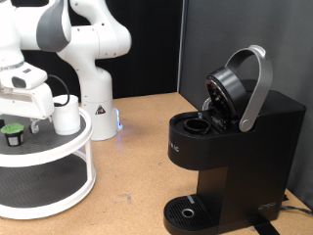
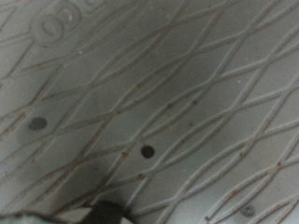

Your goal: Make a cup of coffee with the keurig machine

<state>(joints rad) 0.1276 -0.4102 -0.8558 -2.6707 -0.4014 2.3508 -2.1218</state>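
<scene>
While the gripper (image 1: 32, 119) hangs low over the white stand (image 1: 59, 157) at the exterior view's left, whether its claw is released or clenched cannot be told. A pod (image 1: 12, 131) sits under it, the cup (image 1: 66, 115) just right. Far right, the keurig (image 1: 230, 147) stands lid-up.

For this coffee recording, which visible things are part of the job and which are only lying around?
Part of the job:
- keurig machine, lid raised
- cup on the white tiered stand
- small dark pod with a green top, also on the stand
- tool, above the stand's top shelf near the pod

Lying about:
- nothing else distinct
</scene>
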